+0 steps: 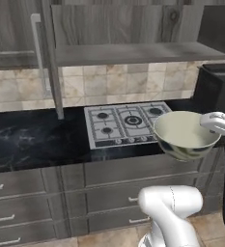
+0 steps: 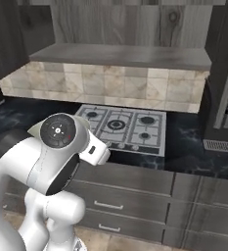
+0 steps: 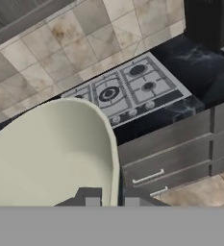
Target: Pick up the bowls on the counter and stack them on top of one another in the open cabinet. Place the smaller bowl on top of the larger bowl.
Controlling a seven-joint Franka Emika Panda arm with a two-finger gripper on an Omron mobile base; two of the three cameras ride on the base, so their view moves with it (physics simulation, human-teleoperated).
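The larger bowl [image 1: 185, 136], deep and cream with dark mottling outside, hangs in the air in front of the counter [image 1: 27, 140], right of the hob and below shelf height. My gripper [image 1: 206, 126] is shut on its right rim. In the hand view the bowl [image 3: 51, 153] fills the left, and its rim sits between the fingertips of my gripper [image 3: 111, 199]. The open cabinet [image 1: 133, 53] is up and to the left of the bowl; its grey shelf is bare and its door [image 1: 36, 48] stands open at the left. The smaller bowl is out of view.
A steel gas hob [image 1: 126, 123] is set into the counter under the cabinet. A dark appliance [image 1: 217, 87] stands at the counter's right end, well away from the held bowl. Grey drawers [image 1: 109, 193] run below the worktop. The robot's own arm [image 2: 57, 152] blocks the right base view's lower left.
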